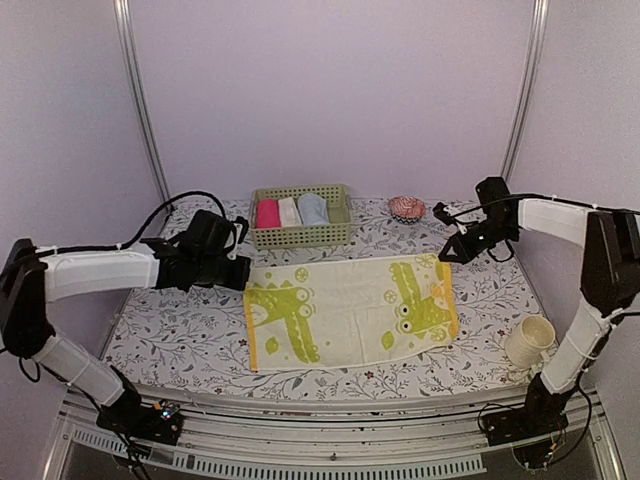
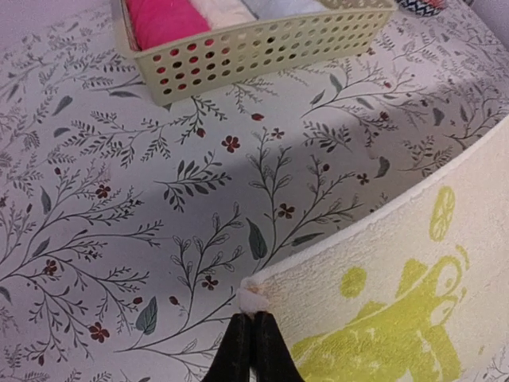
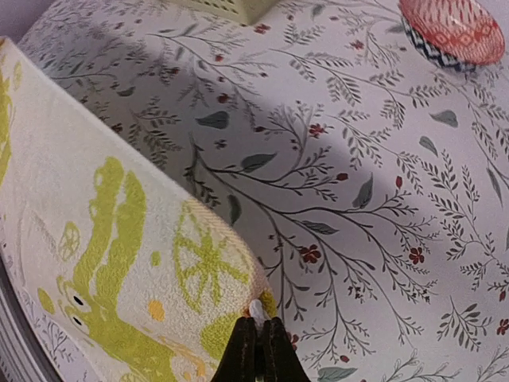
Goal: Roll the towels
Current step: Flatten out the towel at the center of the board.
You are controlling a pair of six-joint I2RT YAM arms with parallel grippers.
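Note:
A cream-white towel (image 1: 350, 310) with yellow-green crocodile shapes lies spread flat across the table's middle. My left gripper (image 1: 243, 272) is shut on its far left corner (image 2: 254, 298). My right gripper (image 1: 445, 255) is shut on its far right corner (image 3: 258, 309). Both corners are raised a little off the cloth-covered table, the towel (image 2: 398, 278) curving down from each; it also shows in the right wrist view (image 3: 111, 263). A light blue roll (image 1: 313, 209) lies in the basket (image 1: 300, 235), beside a pink roll (image 1: 267, 213) and a cream-white roll (image 1: 289, 211).
The pale green perforated basket stands just behind the towel, its front wall close in the left wrist view (image 2: 262, 52). A red patterned bowl (image 1: 406, 208) sits at the back right, also in the right wrist view (image 3: 453, 28). A cream mug (image 1: 530, 342) stands at the front right.

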